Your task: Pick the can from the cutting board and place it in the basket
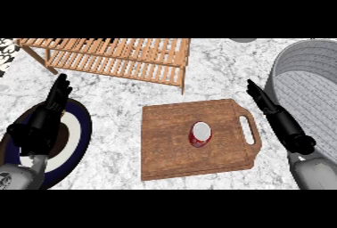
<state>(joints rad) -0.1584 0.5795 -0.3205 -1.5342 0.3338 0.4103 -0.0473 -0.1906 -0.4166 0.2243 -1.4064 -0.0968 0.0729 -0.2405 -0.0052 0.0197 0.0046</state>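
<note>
So the red can is standing upright pretty much dead centre on the wooden cutting board, nothing touching it. Grey basket sits off at 3 o'clock from the board. Right hand hovers between them, fingers straight. Left hand rests at 9 o'clock over a dark-rimmed plate, fingers relaxed and spread. Wooden rack at 11 on the marble surface.

Marble counter, wooden cutting board at centre, slatted rack, grey basket, dark-rimmed plate

Wooden cutting board, marble counter
</note>
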